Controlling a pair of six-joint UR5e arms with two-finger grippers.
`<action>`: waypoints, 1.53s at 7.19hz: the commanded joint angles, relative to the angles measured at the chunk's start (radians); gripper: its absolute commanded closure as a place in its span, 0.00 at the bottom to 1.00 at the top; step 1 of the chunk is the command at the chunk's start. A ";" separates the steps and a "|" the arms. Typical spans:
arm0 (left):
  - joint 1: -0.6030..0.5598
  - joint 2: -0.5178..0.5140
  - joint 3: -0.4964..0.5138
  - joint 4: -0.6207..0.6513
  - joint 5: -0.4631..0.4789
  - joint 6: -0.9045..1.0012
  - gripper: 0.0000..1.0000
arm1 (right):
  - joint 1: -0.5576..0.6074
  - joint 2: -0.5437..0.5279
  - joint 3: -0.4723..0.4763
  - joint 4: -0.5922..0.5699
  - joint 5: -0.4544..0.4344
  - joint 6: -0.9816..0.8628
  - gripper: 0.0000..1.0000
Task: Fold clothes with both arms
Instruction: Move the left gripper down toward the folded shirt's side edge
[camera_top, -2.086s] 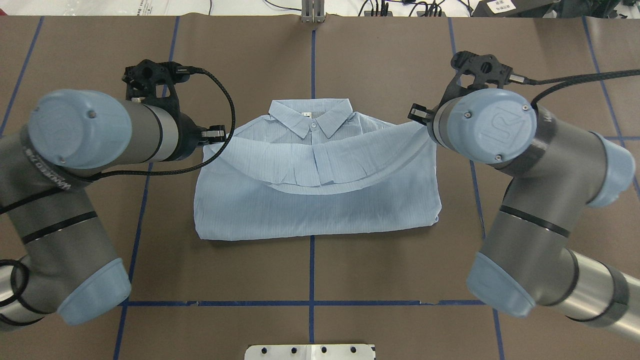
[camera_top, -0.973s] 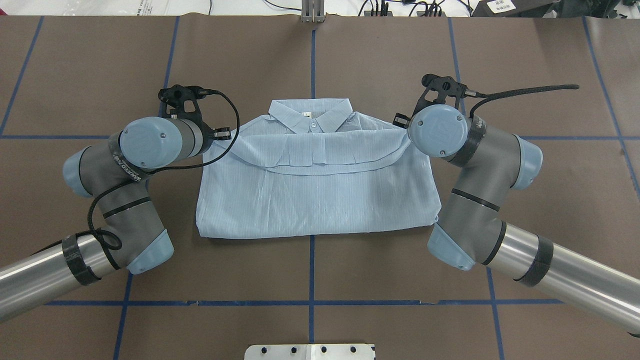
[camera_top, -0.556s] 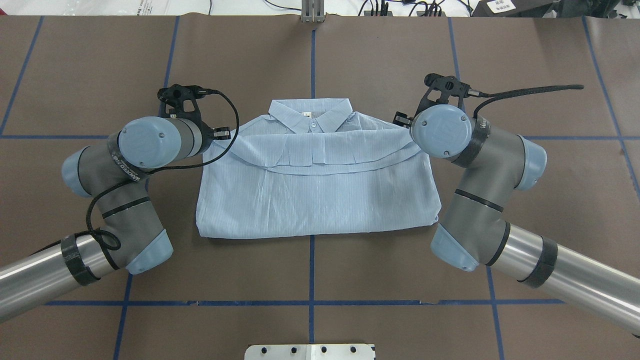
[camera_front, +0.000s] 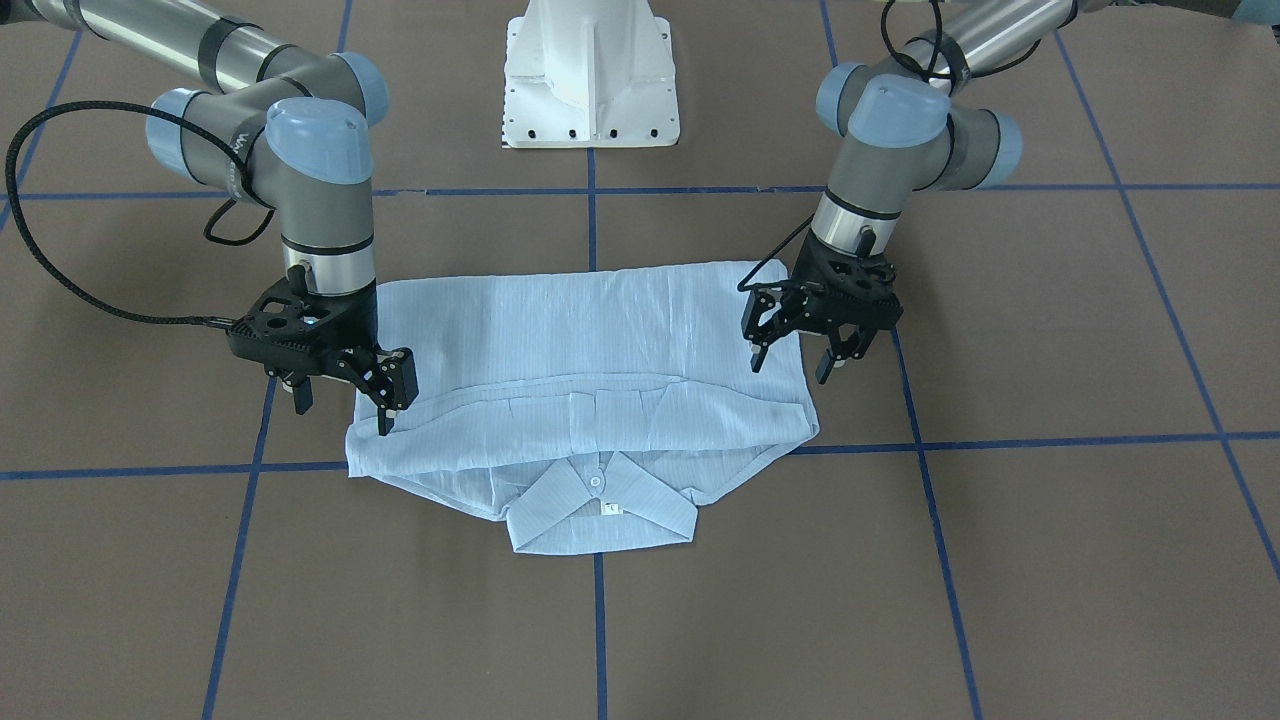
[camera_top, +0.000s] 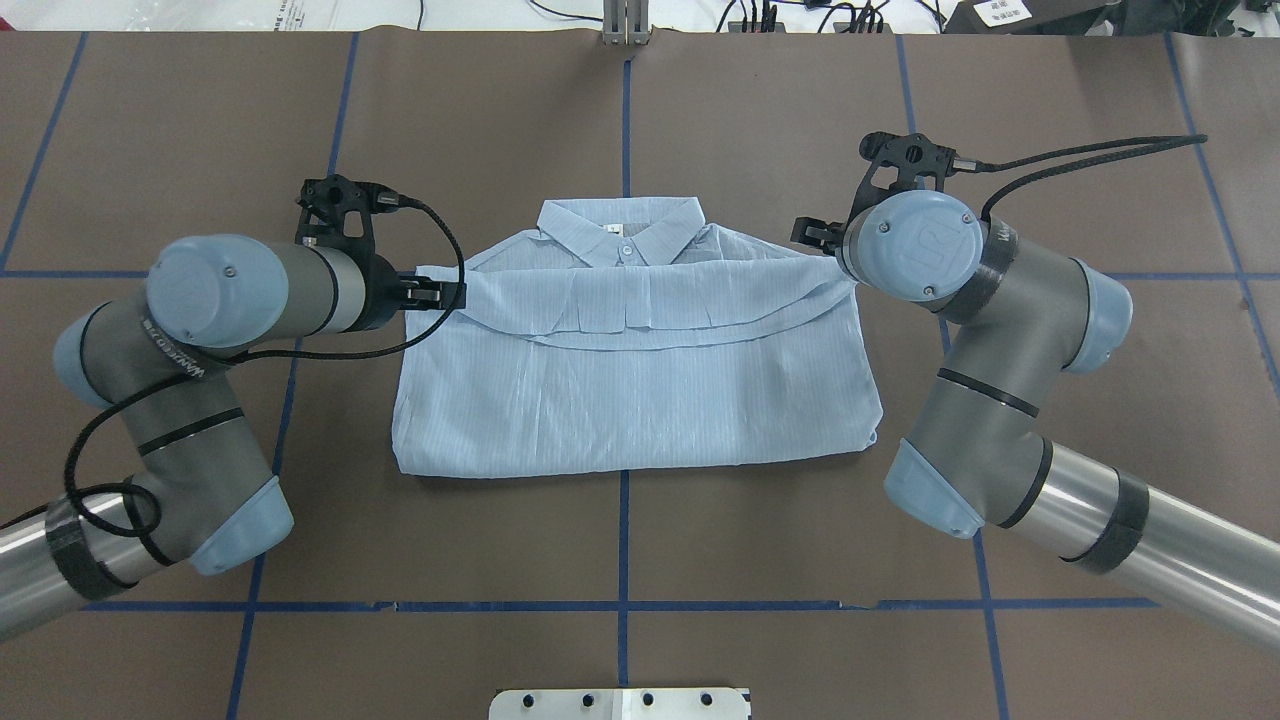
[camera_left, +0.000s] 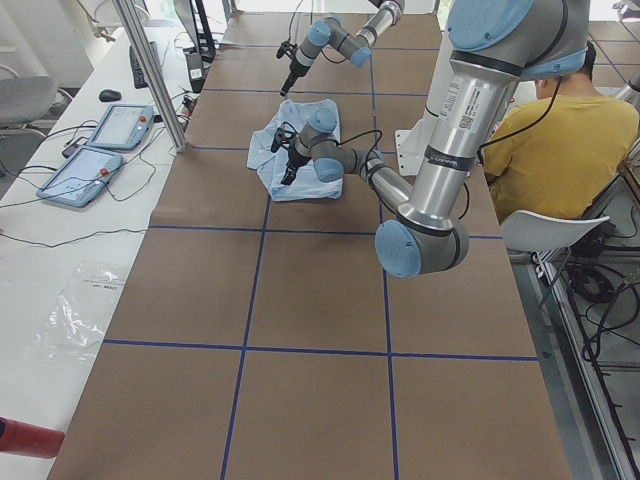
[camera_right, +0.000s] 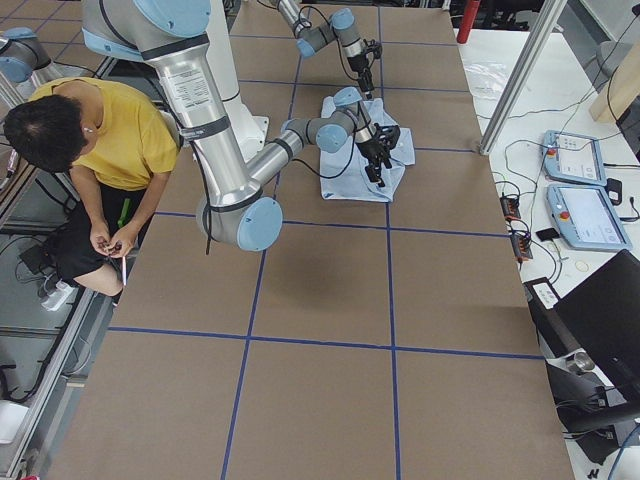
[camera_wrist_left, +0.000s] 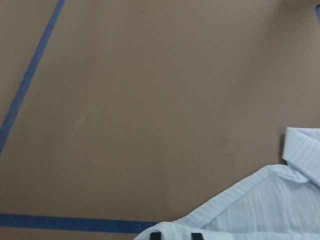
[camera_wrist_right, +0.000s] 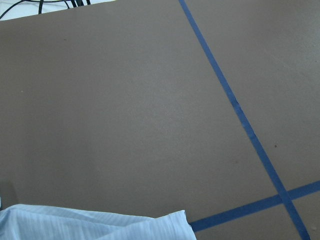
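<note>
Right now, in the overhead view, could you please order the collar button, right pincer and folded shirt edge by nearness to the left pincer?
1. Folded shirt edge, beside the left pincer.
2. Collar button, mid-shirt.
3. Right pincer, opposite side.

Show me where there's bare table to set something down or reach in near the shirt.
Bare table lies beyond the collar to the far edge, and between the near fold of the shirt and the base plate. Crowded: both shoulder corners, where the open left gripper and right gripper hang.
</note>
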 joint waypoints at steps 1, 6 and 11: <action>0.084 0.155 -0.054 -0.157 -0.010 -0.083 0.00 | 0.001 -0.005 0.011 0.002 0.003 -0.009 0.00; 0.232 0.164 -0.054 -0.160 0.068 -0.164 0.61 | -0.001 -0.006 0.013 0.002 0.000 -0.007 0.00; 0.234 0.288 -0.168 -0.155 0.065 -0.147 1.00 | -0.004 -0.006 0.012 0.002 -0.001 -0.006 0.00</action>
